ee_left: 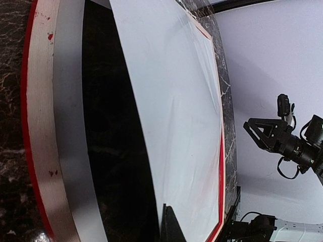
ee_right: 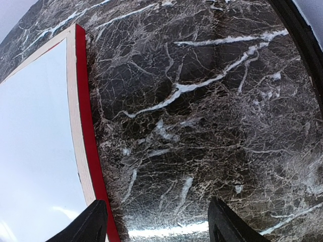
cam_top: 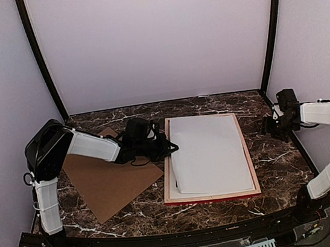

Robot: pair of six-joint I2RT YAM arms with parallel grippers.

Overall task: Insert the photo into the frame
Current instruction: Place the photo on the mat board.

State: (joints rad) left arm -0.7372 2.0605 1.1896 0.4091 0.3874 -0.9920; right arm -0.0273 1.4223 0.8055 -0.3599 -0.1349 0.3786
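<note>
Dark marble with white veins covers the table; plain pale lilac walls close it in on three sides. The frame lies flat at the centre of the top view, with red and pale wood at its edges. The photo rests in it white side up, slightly askew. The left gripper, jaws pressed together, pinches the photo's left edge near its middle, and that edge stands raised. A brown board lies at the left under that arm. The right gripper is spread over bare marble right of the frame, well apart from the photo.
</note>
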